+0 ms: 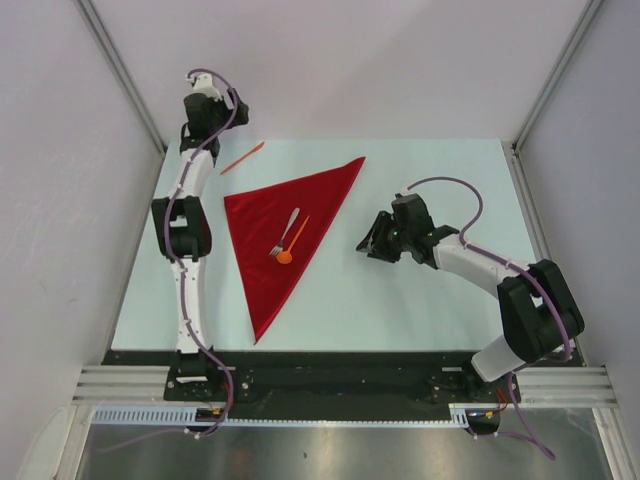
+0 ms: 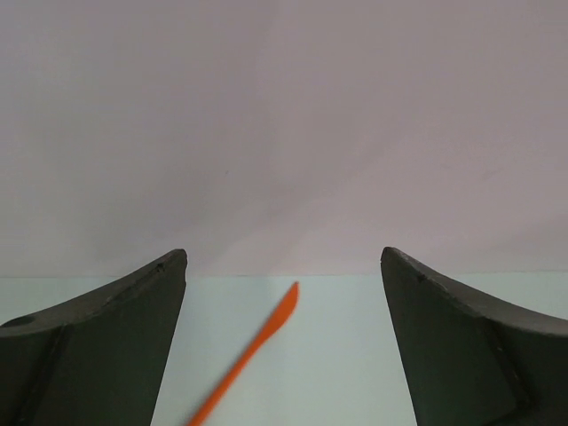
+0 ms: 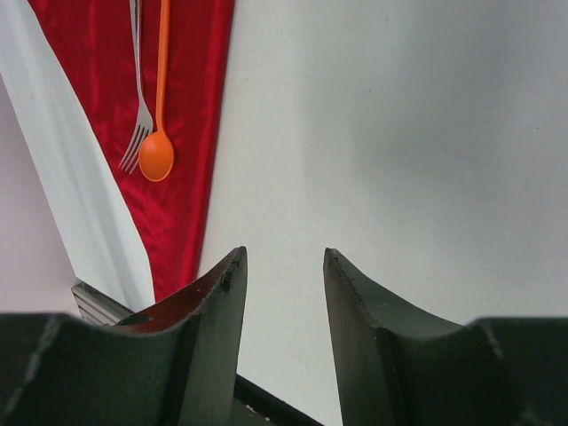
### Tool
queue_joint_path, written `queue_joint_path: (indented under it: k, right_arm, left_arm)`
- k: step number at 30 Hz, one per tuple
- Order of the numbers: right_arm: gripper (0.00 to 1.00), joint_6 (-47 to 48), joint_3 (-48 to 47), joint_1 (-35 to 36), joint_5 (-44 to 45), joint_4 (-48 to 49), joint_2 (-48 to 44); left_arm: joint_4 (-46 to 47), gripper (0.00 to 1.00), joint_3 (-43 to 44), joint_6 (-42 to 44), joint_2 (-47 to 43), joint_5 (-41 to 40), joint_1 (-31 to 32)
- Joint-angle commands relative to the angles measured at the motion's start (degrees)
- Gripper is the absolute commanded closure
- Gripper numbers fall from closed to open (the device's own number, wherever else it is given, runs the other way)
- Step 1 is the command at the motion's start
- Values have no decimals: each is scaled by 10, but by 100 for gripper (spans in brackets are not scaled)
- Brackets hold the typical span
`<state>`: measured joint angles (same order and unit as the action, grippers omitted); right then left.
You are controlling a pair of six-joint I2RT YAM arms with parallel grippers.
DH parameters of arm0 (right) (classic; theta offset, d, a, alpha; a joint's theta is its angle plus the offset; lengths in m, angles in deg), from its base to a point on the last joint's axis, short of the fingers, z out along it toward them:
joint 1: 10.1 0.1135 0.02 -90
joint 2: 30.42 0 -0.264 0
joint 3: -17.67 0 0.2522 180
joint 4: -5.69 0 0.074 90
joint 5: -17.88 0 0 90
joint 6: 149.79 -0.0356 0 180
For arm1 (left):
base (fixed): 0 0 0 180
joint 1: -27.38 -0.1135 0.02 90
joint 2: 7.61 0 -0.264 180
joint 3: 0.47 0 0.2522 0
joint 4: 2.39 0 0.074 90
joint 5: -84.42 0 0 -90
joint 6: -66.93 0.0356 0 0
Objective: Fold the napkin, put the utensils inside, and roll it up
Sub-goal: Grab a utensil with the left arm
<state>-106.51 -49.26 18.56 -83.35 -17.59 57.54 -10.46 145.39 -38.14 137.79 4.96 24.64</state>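
Fold looks done: bright red thin cloth napkin (image 1: 275, 235) lies as a triangle, just left of right gripper (image 3: 284, 257), whose jaws are part open w/ nothing in them. Pale silvery fork (image 1: 286, 232) & orange round-bowled spoon (image 1: 296, 238) are on it. Thin orange knife-like stick (image 2: 253, 351) is off the cloth, below left gripper (image 2: 284, 257) jaws, which are wide apart, not gripping. To do: knife in, roll.

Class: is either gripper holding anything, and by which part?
Nothing is held: the left gripper is open near the orange knife, the right gripper open and empty beside the napkin.

Red napkin (image 1: 260, 230) lies folded in a triangle, fork (image 1: 287, 228) and orange spoon (image 1: 297, 237) on it, orange knife (image 1: 242, 158) well apart.
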Motion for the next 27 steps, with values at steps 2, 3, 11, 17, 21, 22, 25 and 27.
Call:
queue_joint_path:
  k: [2,3,11,17,21,22,25,27]
  right_arm:
    - [55,2,-23,1,2,-4,-3]
    - [55,2,-22,0,0,-4,0]
    - [55,-7,-25,6,-11,12,11]
    - [55,-10,-25,12,-7,11,12]
    - [55,-12,-26,16,-5,12,13]
    - [55,-13,-26,16,-5,12,12]
    - [55,-14,-34,17,-5,9,17]
    - [55,-15,-44,17,-6,2,19]
  left_arm:
    - [-204,0,77,195,45,38,-17]
    - [-199,0,65,197,30,35,-19]
    - [-318,0,103,227,55,-39,-23]
    - [-328,0,83,251,44,30,-25]
    - [-340,0,106,252,56,48,-29]
    - [-343,0,107,250,58,56,-31]
    - [-344,1,104,255,55,64,-34]
    - [-344,4,106,256,56,64,-32]
